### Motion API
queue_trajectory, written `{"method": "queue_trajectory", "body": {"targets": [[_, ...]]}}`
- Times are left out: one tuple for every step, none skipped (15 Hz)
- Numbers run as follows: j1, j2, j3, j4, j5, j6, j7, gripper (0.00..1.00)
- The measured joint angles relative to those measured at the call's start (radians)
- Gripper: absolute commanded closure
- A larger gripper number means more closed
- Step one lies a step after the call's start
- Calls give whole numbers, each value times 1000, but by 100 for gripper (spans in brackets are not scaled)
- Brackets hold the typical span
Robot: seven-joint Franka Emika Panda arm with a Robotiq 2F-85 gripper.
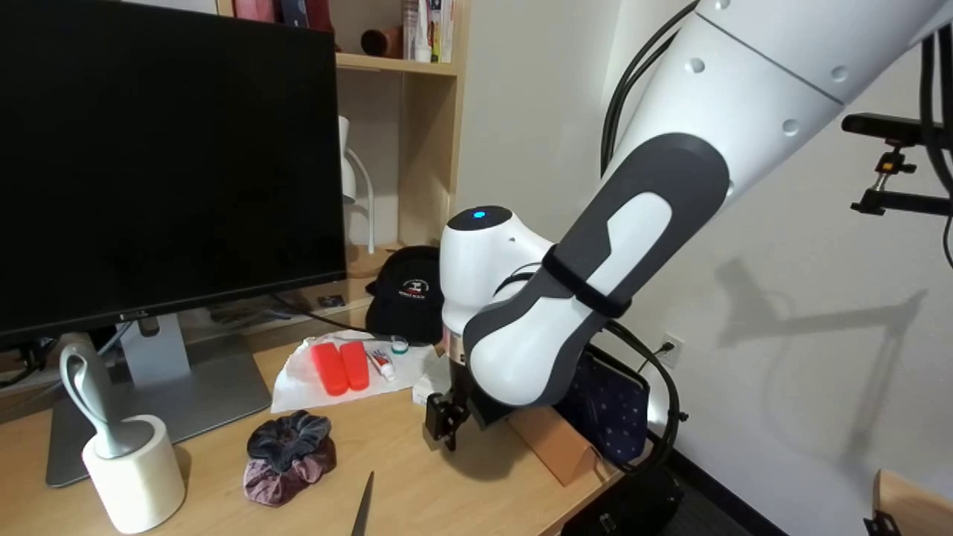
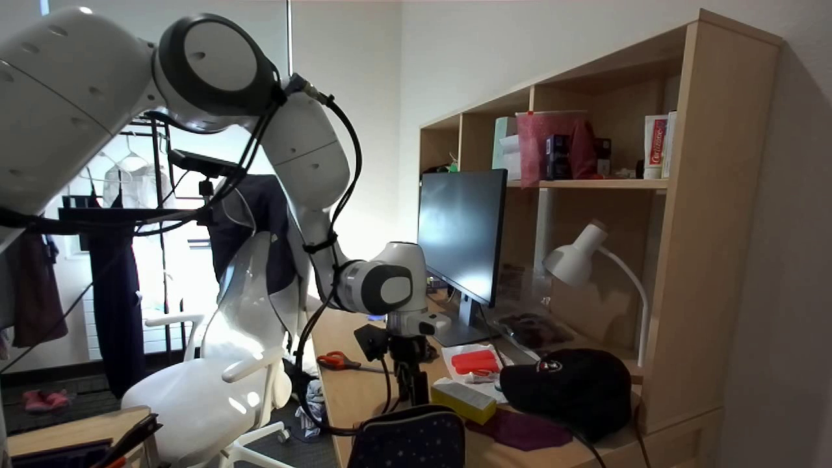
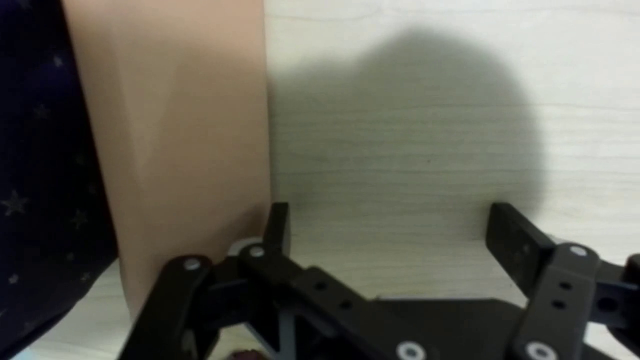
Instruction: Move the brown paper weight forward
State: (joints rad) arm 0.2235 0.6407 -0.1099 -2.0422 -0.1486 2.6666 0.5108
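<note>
One brown paper weight (image 1: 551, 443), one pouch (image 1: 610, 409) and one pair of scissors (image 2: 354, 365) sit near the table's (image 1: 417, 499) front edge; two red objects (image 1: 330, 369), two scrunchies (image 1: 292, 445), one monitor (image 1: 171, 164), one cap (image 1: 406, 294) farther back.

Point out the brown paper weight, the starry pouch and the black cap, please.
Brown paper weight (image 3: 187, 135): in the wrist view, upper face.
Starry pouch (image 2: 409, 445): in an exterior view, broad side.
Black cap (image 1: 414, 289): in an exterior view, emblem.
</note>
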Motion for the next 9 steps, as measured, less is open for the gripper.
{"method": "queue_trajectory", "body": {"targets": [[13, -2, -1, 8, -8, -8, -13, 0], [31, -6, -2, 21, -19, -28, -17, 0], [53, -14, -5, 37, -28, -53, -17, 0], [77, -27, -9, 53, -37, -80, -17, 0], [99, -46, -13, 65, -45, -106, -16, 0], [118, -70, -18, 74, -57, -133, -13, 0], [135, -102, -26, 78, -73, -167, -6, 0], [145, -137, -31, 79, -90, -204, 0, 0], [148, -173, -33, 78, -105, -243, 1, 0]]}}
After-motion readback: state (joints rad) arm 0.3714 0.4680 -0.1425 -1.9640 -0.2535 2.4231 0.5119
